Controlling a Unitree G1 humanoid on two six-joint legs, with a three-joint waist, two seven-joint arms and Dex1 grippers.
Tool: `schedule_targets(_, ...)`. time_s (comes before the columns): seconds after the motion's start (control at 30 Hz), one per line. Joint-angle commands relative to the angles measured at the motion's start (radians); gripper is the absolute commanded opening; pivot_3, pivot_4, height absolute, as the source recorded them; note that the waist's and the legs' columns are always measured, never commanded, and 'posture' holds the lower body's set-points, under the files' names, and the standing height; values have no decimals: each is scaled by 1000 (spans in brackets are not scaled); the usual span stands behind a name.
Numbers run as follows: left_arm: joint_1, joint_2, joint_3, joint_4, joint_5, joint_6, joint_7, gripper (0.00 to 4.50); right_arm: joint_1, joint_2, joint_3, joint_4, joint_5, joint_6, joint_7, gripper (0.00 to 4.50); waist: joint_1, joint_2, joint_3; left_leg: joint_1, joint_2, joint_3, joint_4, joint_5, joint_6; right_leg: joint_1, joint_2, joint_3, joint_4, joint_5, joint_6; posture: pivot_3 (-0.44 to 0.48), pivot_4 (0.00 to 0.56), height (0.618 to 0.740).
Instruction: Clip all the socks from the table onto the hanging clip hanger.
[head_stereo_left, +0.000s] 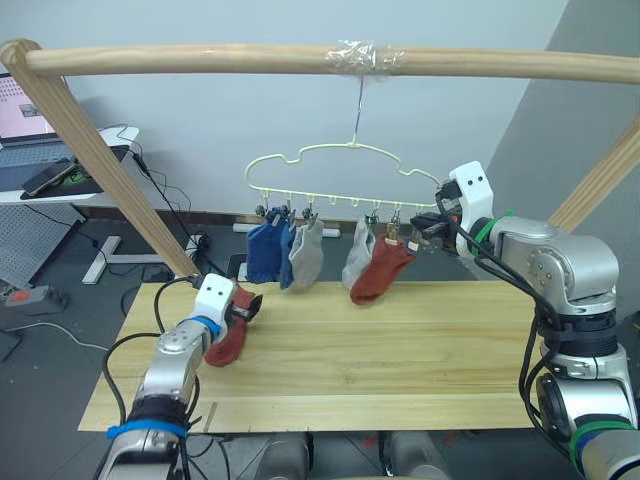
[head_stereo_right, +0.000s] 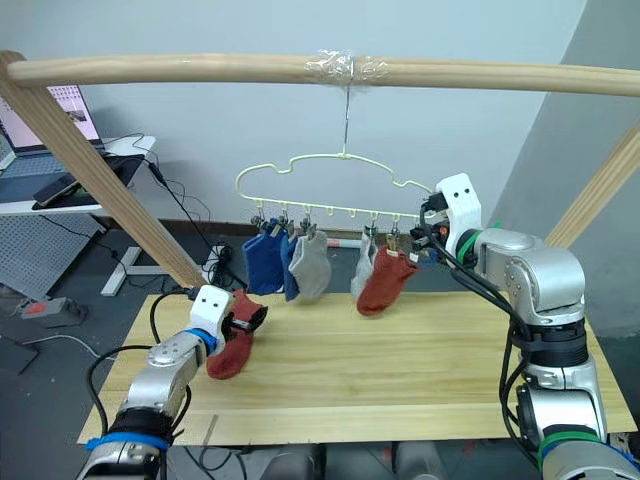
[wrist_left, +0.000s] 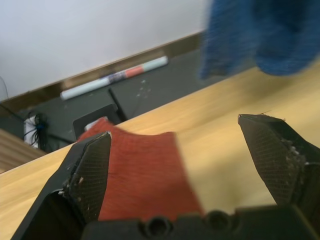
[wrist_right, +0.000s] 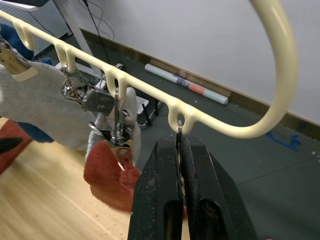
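The clip hanger (head_stereo_left: 330, 180) hangs from the wooden pole (head_stereo_left: 320, 60) above the far part of the table (head_stereo_left: 400, 360). Five socks crowd its clips: two blue socks (head_stereo_left: 268, 250) and a grey sock (head_stereo_left: 306, 255) toward the left, another grey sock (head_stereo_left: 358, 252) and a rust-red sock (head_stereo_left: 380, 270) toward the right. The right gripper (head_stereo_left: 432, 228) blocks the last clip (wrist_right: 178, 131) at the right end, pinching it. Between the grey socks, open air. Slanted poles (head_stereo_left: 100, 160) flank both sides. The near and middle tabletop lies bare.

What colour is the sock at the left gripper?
Rust-red sock, lying between the open left gripper fingers; clearest in the left wrist view.
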Motion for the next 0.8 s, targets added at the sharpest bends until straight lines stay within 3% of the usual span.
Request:
schedule_targets(0.03,-79,-1,10,133,40,-66,28,4500,-30,-21,-28,-49,21,21,1,21,-2,0,0,-1,0,0,0,0,0,-1,0,0,0,0,0,-121,147,740)
schedule_targets(0.27,-170,-6,26,358,62,-26,77,4500,-27,-36,-41,-77,36,62,-11,21,-16,0,0,-2,0,0,0,0,0,-3,0,0,1,0,0,-136,151,740)
schedule_targets(0.63,-136,-48,69,386,11,117,15,4500,-29,-27,-37,-81,44,62,-30,21,-27,1,0,3,0,0,0,0,0,2,0,0,2,-3,5,-132,142,740)
schedule_targets(0.8,-111,-62,107,370,-18,157,-9,3307,-31,-26,-42,-80,50,62,-39,0,-27,3,-2,4,0,0,0,0,0,3,0,1,2,-3,5,-138,131,740)
